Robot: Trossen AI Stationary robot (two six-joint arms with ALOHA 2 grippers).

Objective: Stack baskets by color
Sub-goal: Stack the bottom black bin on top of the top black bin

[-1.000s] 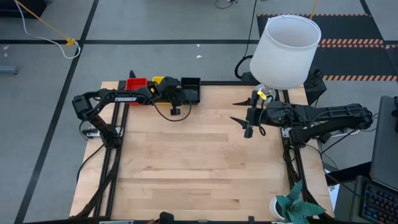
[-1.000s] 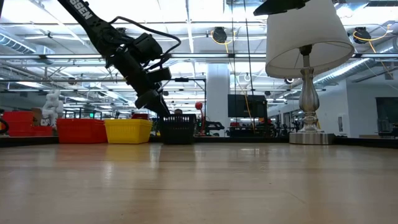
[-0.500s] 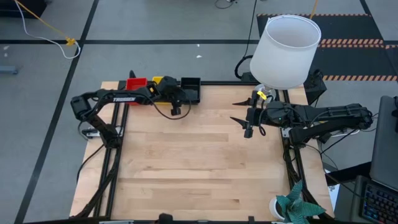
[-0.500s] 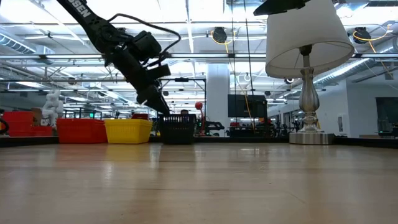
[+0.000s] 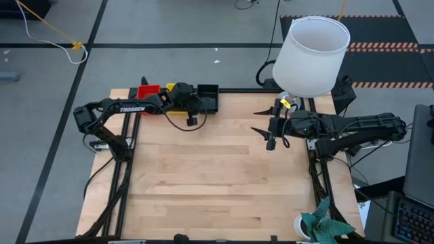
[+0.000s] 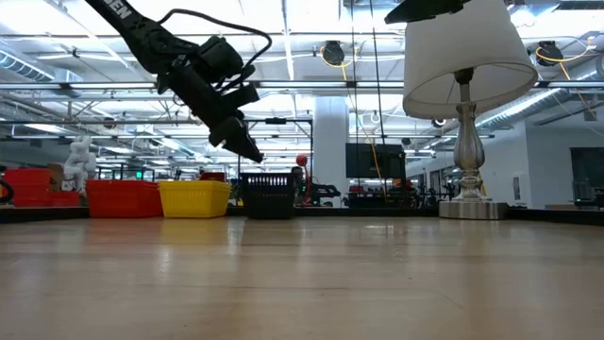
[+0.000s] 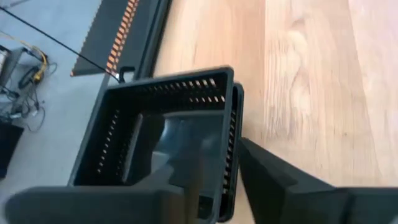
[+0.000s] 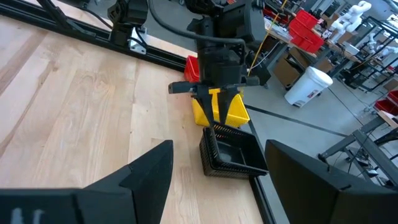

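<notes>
Left gripper (image 6: 247, 149) hangs above the black basket stack (image 5: 207, 98) at the table's far edge, around 11 o'clock from table centre in the high view; clear air shows between its tips and the basket rim in the low view, so no contact and nothing held. The fingers (image 8: 219, 102) look parted by a narrow gap in the right wrist view, pointing down at the stack. In the left wrist view the black basket (image 7: 168, 137) sits right under the camera, open top up, with at least two rims nested, on the wooden table (image 5: 217, 176) beside its far edge. The baskets sit in a row along that far edge: red stack (image 5: 148, 90) at the 9 o'clock end, yellow stack (image 5: 178, 89) in the middle, black at the 3 o'clock end, each touching or just beside the next. The low view shows the same order: red (image 6: 123, 198), yellow (image 6: 194, 198), black (image 6: 269, 195). How many are in each stack I cannot tell. Right gripper (image 5: 263, 122) waits at about 2 o'clock from table centre, fingers spread wide, empty, well apart from the baskets. White lampshade (image 5: 311, 55) stands at the far right corner, beside the right arm.
</notes>
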